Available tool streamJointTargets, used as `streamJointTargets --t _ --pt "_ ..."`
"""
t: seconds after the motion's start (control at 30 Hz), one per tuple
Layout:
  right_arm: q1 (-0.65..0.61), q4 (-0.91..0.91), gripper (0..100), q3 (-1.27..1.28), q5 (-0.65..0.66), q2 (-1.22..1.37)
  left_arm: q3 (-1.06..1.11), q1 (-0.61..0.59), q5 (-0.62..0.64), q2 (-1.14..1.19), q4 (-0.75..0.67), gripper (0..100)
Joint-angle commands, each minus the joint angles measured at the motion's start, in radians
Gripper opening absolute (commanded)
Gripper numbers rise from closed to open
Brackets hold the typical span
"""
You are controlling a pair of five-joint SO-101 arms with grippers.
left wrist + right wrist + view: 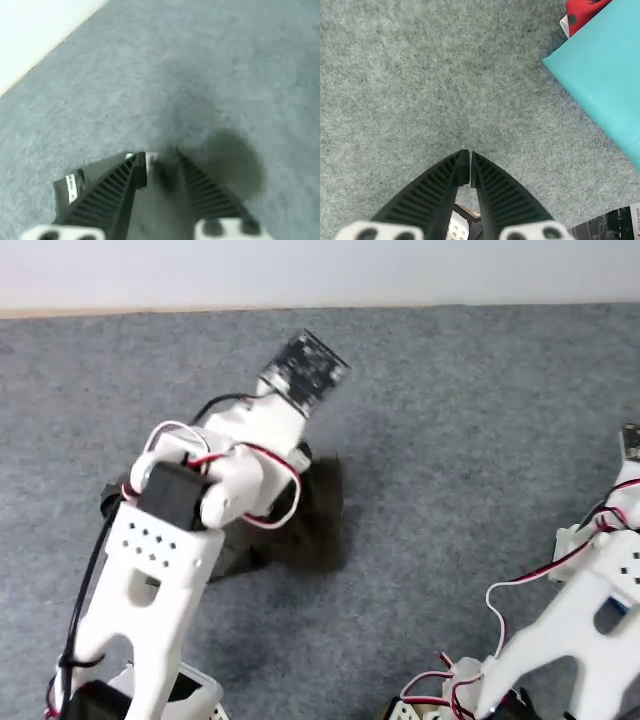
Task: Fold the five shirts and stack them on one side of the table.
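Here the left claw (161, 156) hangs released above the grey bench (200, 60), grasping nothing. The right claw (470, 152) is clenched and empty over the bench, near a flat teal cloth (605, 75) with a red cloth (582, 12) beside it.

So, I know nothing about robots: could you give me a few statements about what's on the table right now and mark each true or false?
1. The right gripper is shut with nothing between its jaws. True.
2. The left gripper is clamped on a shirt. False: it is open and holds nothing.
3. A teal cloth lies off to one side of the right gripper, not touching it. True.
4. The table has a bare wooden top. False: its top is grey and carpet-like.
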Motion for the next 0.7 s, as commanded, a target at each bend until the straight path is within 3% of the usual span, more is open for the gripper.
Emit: streamJointTargets --t 0.0,0.17,0.4,0.67 --pt "0.007 0.042 0.9 -0.006 -0.006 -0.036 -0.021 -0.072 0.063 0.012 -0.098 17" --pt "0.007 0.042 0.9 -0.006 -0.005 -0.036 -0.051 -0.167 0.046 0.032 -0.089 19" --pt "-0.038 0.044 0.9 -0.008 -0.005 -0.038 -0.053 -0.299 -0.127 0.029 0.186 18" --pt "-0.323 0.045 0.9 -0.005 -0.005 -0.038 -0.051 -0.54 -0.244 0.028 0.302 18"
